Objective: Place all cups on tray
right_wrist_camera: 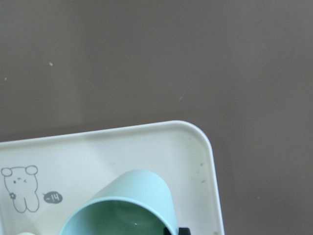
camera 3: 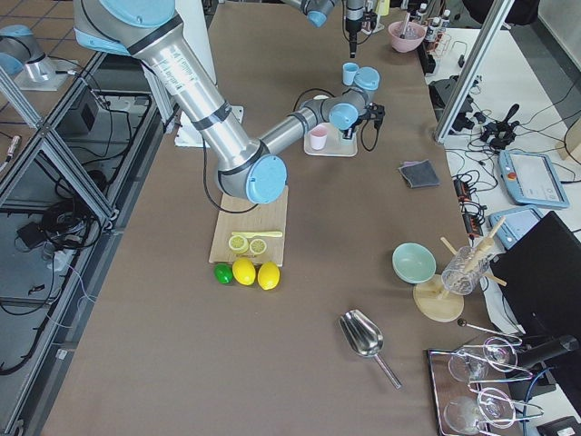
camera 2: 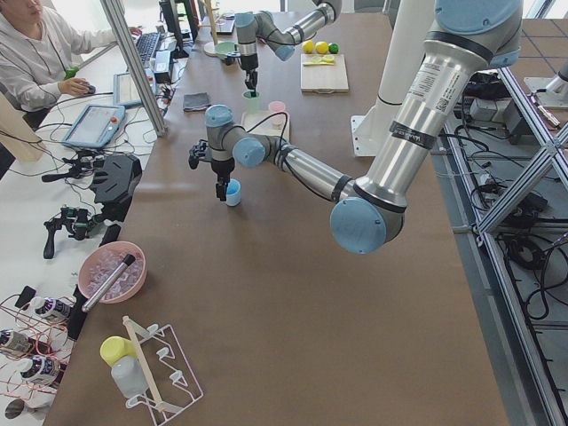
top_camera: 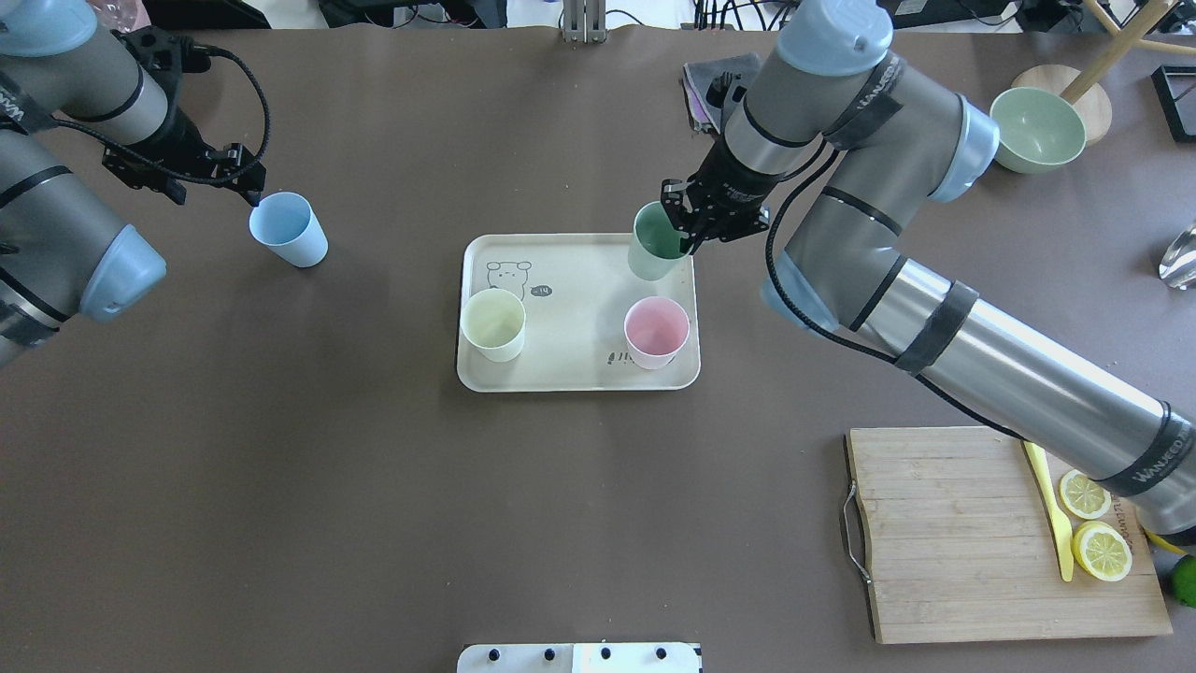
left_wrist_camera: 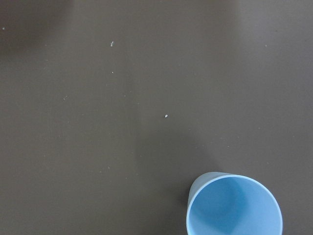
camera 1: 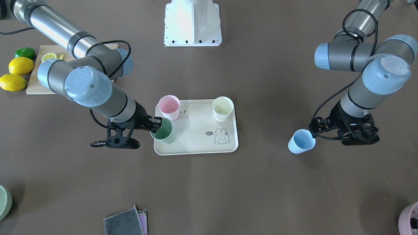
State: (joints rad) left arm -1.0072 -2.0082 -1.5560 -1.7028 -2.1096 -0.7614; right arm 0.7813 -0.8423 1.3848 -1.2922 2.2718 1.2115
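The cream tray [camera 1: 196, 138] with the rabbit drawing lies mid-table. The pink cup [camera 1: 169, 107] and the cream-white cup [camera 1: 223, 108] stand upright on it. My right gripper [camera 1: 157, 123] is shut on the rim of the sage green cup [camera 1: 163, 131], one finger inside, holding it over the tray's corner [right_wrist_camera: 198, 147]; the cup also shows in the overhead view [top_camera: 657, 243]. The light blue cup [camera 1: 301, 141] stands upright on the table, well off the tray. My left gripper [top_camera: 252, 192] is at its rim [left_wrist_camera: 234, 208]; I cannot tell how its jaws stand.
A wooden cutting board [top_camera: 972, 533] with lemon slices and a yellow knife [top_camera: 1048, 509] lies near the right arm's base, with lemons [camera 1: 20, 66] and a lime beside it. A green bowl [top_camera: 1037, 129] and a grey cloth [camera 1: 124, 223] lie at the far edge.
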